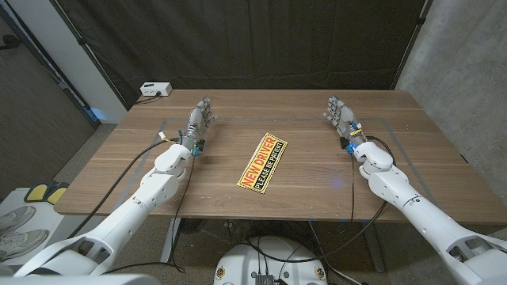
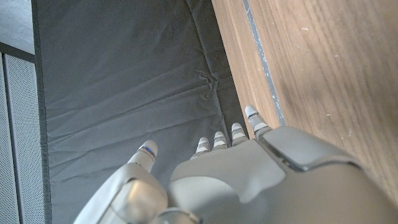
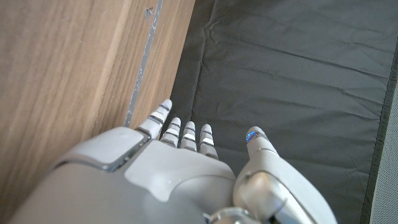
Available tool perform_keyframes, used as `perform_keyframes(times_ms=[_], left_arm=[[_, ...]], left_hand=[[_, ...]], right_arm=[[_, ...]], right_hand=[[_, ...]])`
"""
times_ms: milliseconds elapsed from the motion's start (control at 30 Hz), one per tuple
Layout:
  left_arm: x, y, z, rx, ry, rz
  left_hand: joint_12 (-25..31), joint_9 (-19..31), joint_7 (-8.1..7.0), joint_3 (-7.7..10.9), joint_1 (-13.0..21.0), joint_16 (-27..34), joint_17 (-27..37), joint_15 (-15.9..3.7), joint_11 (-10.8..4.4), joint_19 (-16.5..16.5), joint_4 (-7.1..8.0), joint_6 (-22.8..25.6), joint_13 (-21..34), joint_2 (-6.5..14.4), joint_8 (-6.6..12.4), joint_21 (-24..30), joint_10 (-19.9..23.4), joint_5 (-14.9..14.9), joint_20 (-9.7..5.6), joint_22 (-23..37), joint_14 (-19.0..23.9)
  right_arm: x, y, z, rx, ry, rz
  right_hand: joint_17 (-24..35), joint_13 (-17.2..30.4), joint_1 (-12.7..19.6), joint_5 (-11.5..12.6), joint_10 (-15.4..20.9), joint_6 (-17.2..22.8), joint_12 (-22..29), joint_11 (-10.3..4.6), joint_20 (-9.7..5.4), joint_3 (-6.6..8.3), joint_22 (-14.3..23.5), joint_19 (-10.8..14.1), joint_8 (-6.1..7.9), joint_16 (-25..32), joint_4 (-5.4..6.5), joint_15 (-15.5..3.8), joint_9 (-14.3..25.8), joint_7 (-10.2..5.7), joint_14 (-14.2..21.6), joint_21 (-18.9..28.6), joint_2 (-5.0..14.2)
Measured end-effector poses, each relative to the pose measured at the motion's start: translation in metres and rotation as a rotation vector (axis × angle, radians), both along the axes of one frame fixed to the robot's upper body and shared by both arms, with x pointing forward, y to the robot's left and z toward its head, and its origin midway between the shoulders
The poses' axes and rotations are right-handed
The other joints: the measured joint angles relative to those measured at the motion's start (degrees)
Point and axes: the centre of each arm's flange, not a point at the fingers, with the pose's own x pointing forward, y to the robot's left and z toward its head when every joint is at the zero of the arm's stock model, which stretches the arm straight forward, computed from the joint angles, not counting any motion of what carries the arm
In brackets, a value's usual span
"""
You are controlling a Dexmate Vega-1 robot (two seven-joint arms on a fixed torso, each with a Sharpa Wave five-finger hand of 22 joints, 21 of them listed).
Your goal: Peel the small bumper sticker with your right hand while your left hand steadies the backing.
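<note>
A small yellow bumper sticker (image 1: 263, 162) with red and black lettering lies on the wooden table (image 1: 301, 190) near its middle, turned at a slant. My left hand (image 1: 200, 122) stands at the far left of the table, fingers apart and holding nothing, well away from the sticker. My right hand (image 1: 339, 115) stands at the far right, also with fingers spread and empty. In the left wrist view my left hand (image 2: 236, 180) reaches out beside the table top; in the right wrist view my right hand (image 3: 168, 174) does the same.
A white box (image 1: 155, 89) with a cable sits on the table's far left corner. A dark curtain (image 1: 253, 39) hangs behind the table. Faint tape lines (image 1: 380, 120) mark a rectangle on the table top.
</note>
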Motion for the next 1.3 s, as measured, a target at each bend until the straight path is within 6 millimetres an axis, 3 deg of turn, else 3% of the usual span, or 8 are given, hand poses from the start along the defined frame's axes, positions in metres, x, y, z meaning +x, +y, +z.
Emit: perform_keyframes(times_ms=[100, 200, 333, 933, 1033, 1067, 1167, 1300], left_arm=[[-0.001, -0.002, 0.000, 0.002, -0.009, 0.007], [-0.002, -0.003, 0.000, 0.003, -0.012, 0.006], [-0.003, -0.005, 0.001, 0.007, -0.018, 0.006], [-0.004, -0.013, 0.001, 0.017, -0.017, -0.009], [-0.005, -0.013, 0.002, 0.018, -0.018, -0.010], [-0.005, -0.014, 0.001, 0.020, -0.016, -0.013], [-0.005, -0.014, 0.001, 0.022, -0.015, -0.015], [-0.006, -0.014, 0.001, 0.024, -0.016, -0.016]], left_hand=[[1.38, 0.29, 0.49, 0.50, 0.26, 0.57, 0.66, -0.23, 1.42, 1.26, -0.48, 2.07, 1.20, 0.26, 0.24, 0.28, 2.55, -0.66, -0.10, 0.08, 2.13], [0.30, 0.24, -1.63, 0.73, 0.60, -0.98, 0.57, -0.44, 1.66, 0.53, -0.71, -0.09, 1.61, 0.60, -1.34, -0.33, -0.03, -0.87, 0.09, 0.08, -0.38], [-0.18, 0.12, -2.52, 0.97, 0.60, -1.35, 0.53, -0.11, 1.60, -0.14, -0.94, -1.42, 1.61, 0.60, -1.90, -0.68, -0.96, -0.87, 0.37, 0.08, -1.46], [-0.18, 0.13, -2.72, 0.72, 0.60, -1.59, 0.53, 0.21, 1.91, -0.75, -1.19, -1.62, 1.45, 0.59, -1.90, -0.98, -1.27, -0.87, 0.38, 0.06, -1.33], [-0.18, 0.13, -2.72, 0.72, 0.60, -1.59, 0.53, 0.21, 1.91, -0.75, -1.19, -1.62, 1.45, 0.59, -1.90, -0.99, -1.26, -0.86, 0.38, 0.06, -1.33], [-0.18, 0.13, -2.71, 0.72, 0.60, -1.59, 0.53, 0.21, 1.91, -0.75, -1.19, -1.60, 1.45, 0.59, -1.90, -0.98, -1.26, -0.86, 0.38, 0.06, -1.33], [-0.18, 0.13, -2.51, 0.72, 0.60, -1.58, 0.53, 0.21, 1.91, -0.75, -1.19, -1.40, 1.45, 0.59, -1.90, -0.99, -1.26, -0.86, 0.38, 0.06, -1.33], [-0.18, 0.13, -2.51, 0.72, 0.60, -1.58, 0.54, 0.51, 1.91, -0.75, -1.19, -1.40, 1.45, 0.59, -1.90, -0.99, -1.26, -0.86, 0.38, 0.06, -1.02]], right_arm=[[-0.002, 0.000, 0.000, -0.004, 0.000, -0.004], [-0.002, -0.002, -0.001, -0.016, 0.006, -0.022], [-0.008, 0.000, 0.001, -0.063, 0.007, -0.047], [-0.032, 0.028, 0.012, -0.364, -0.004, -0.208], [-0.029, 0.024, 0.007, -0.402, 0.017, -0.259], [-0.041, 0.039, 0.016, -0.443, -0.021, -0.238], [-0.046, 0.045, 0.018, -0.495, -0.029, -0.263], [-0.041, 0.038, 0.012, -0.549, 0.001, -0.331]], right_hand=[[0.73, 0.51, 0.82, 0.00, 2.24, 0.98, 0.98, 0.89, -0.18, 0.61, 0.17, 1.33, 0.06, 0.82, -0.61, -0.24, 0.12, 0.43, 2.30, 0.42, 0.29], [0.66, 0.59, 2.16, 0.00, 0.07, -1.07, -0.18, -1.28, 0.08, 0.91, 0.09, -0.49, -0.59, -0.76, -1.93, -1.28, 0.12, -0.78, -0.69, -0.66, -0.35], [0.35, 0.45, 2.79, 0.00, -1.26, -1.56, -0.81, -2.60, 0.09, 1.09, 0.01, -1.70, -0.59, -1.56, -2.40, -2.34, 0.11, -1.27, -2.47, -1.16, -0.38], [0.07, 0.35, 4.00, -0.01, -0.41, -0.19, -0.72, -1.75, 0.60, 1.43, 0.01, -2.40, -0.31, -1.56, -3.20, -0.67, 0.10, -1.56, -2.03, -1.30, -0.08], [0.07, 0.35, 4.23, -0.01, -0.13, -0.19, -0.58, -1.89, 0.60, 1.50, 0.01, -2.40, -0.31, -1.56, -3.27, -0.59, 0.10, -1.56, -1.94, -1.30, 0.15], [0.07, 0.35, 4.23, -0.01, -0.12, -0.20, -0.58, -1.90, 0.61, 1.50, 0.02, -2.40, -0.31, -1.56, -3.27, -0.59, 0.10, -1.56, -1.94, -1.30, 0.15], [0.08, 0.35, 4.54, -0.01, -0.12, 0.27, -0.58, -1.90, 0.60, 1.73, 0.02, -2.40, -0.31, -1.56, -3.50, -0.52, 0.10, -1.60, -1.60, -1.30, -0.14], [-0.20, 0.36, 4.99, -0.01, 0.11, 0.43, -0.58, -2.12, 0.60, 1.97, 0.02, -2.40, -0.31, -1.56, -3.73, -0.61, 0.10, -1.56, -1.51, -1.30, -0.15]])
